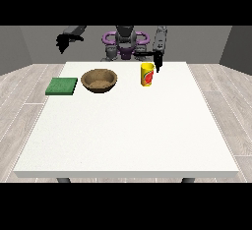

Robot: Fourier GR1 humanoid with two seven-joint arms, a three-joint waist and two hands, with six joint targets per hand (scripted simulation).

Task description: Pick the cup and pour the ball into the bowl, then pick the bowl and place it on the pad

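White table (123,135) front bare | cup (147,74) near back edge | pad (62,86) at left edge

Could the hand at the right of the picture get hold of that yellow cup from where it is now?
Probably yes. The hand at the view's right hangs just beside the yellow cup, at its upper right edge, with nothing between them. The brown bowl and green pad lie off to the other side.

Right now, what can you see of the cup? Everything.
The cup is yellow with a red mark on its side, plain and handleless, standing upright on the white table toward the far edge, right of the brown bowl. Its inside is not visible, so no ball shows. The hand at the view's right hangs just beside it; contact cannot be told.
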